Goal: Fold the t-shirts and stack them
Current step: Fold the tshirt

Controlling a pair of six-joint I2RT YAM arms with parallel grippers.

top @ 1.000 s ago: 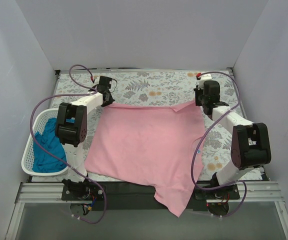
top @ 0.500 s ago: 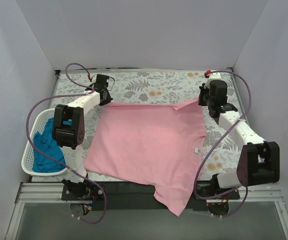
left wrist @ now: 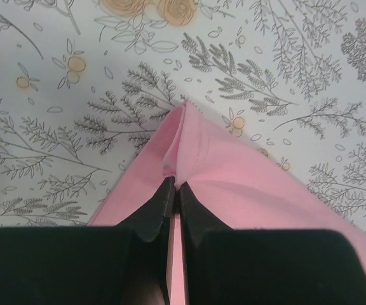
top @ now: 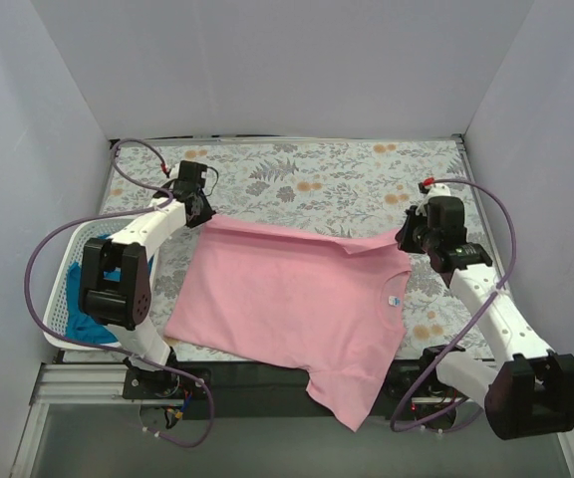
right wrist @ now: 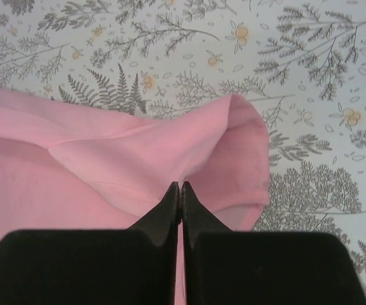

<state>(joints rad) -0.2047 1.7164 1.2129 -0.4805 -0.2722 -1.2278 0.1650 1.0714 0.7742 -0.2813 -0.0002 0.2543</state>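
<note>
The light pink t-shirt [top: 287,299] lies spread on the floral table, its near edge hanging over the front rail. My left gripper [top: 203,211] is shut on its far left corner, the pinched cloth showing in the left wrist view [left wrist: 176,159]. My right gripper [top: 407,239] is shut on its far right corner, which is folded over in the right wrist view [right wrist: 189,152]. The teal-blue t-shirt [top: 80,327] lies bunched in the basket at left, mostly hidden behind my left arm.
A white lattice basket [top: 60,299] stands at the left table edge. The floral tablecloth [top: 317,179] covers the whole table. Grey walls close in on three sides. A black rail [top: 257,373] runs along the front.
Both grippers have pulled the shirt's far corners toward the near side, the left also outward to the left. The far edge now lies lower and the right corner has folded over.
</note>
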